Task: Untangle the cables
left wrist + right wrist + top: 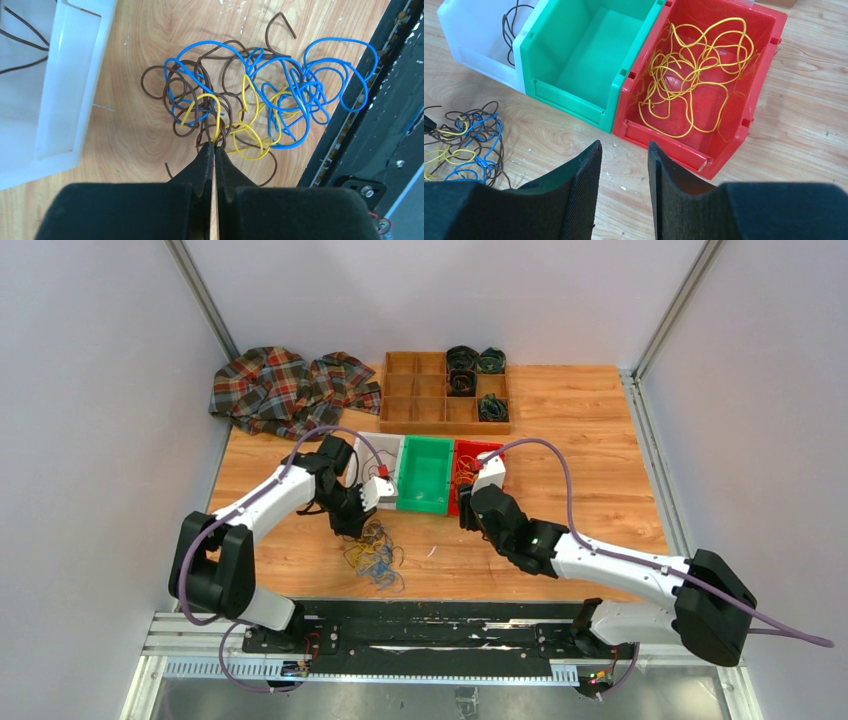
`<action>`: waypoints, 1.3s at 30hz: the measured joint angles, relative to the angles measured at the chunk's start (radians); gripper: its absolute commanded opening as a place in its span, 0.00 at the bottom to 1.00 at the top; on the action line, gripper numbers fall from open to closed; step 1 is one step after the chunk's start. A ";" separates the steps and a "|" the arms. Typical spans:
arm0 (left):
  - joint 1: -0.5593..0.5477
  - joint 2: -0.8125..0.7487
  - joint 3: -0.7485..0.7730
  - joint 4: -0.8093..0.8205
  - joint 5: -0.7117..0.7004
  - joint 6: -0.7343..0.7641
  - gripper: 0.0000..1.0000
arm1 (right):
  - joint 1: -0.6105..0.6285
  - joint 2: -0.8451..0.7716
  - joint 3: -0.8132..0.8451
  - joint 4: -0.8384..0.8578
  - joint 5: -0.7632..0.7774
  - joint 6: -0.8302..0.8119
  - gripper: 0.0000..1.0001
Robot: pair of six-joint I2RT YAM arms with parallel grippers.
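The cables [372, 552] lie as a loose clump of blue, yellow and brown loops on the bare wood of the table [580, 470], close to its near edge and left of its middle, just in front of the white bin [479, 60]. Some blue loops reach almost to the black rail along that edge. The left gripper [214, 145] is down at the clump's bin-side edge with its jaws clenched together. A brown strand and a yellow strand run straight into the pinched tips, so it is grasping the cables there. The right gripper [624, 147] hangs over bare table in front of the red bin [664, 135], its jaws released with a clear gap between the pads and nothing in them. Three bins stand touching in a row near the table's middle: the white one on the left with a dark wire [509, 25] inside, the green bin [569, 97] in the middle, and the red one on the right holding a loose heap of yellow wire [694, 70]. At the far edge sits a wooden divided tray [415, 390] with dark coils [462, 360] in its right-hand compartments. A plaid cloth [290, 390] lies crumpled in the far left corner.
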 measured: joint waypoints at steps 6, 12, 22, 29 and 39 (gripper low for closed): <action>0.000 -0.065 0.053 -0.041 0.002 -0.032 0.01 | 0.002 -0.007 0.000 0.008 -0.005 0.000 0.44; 0.000 -0.196 0.192 -0.115 0.022 -0.056 0.01 | 0.025 -0.005 0.000 0.063 -0.048 -0.021 0.52; 0.000 -0.291 0.283 -0.176 0.100 -0.176 0.01 | 0.124 0.061 0.055 0.241 -0.197 -0.111 0.70; 0.000 -0.301 0.316 -0.188 0.162 -0.256 0.01 | 0.189 0.103 0.131 0.351 -0.278 -0.175 0.71; -0.006 -0.332 0.345 -0.200 0.247 -0.303 0.01 | 0.194 0.187 0.161 0.458 -0.323 -0.187 0.70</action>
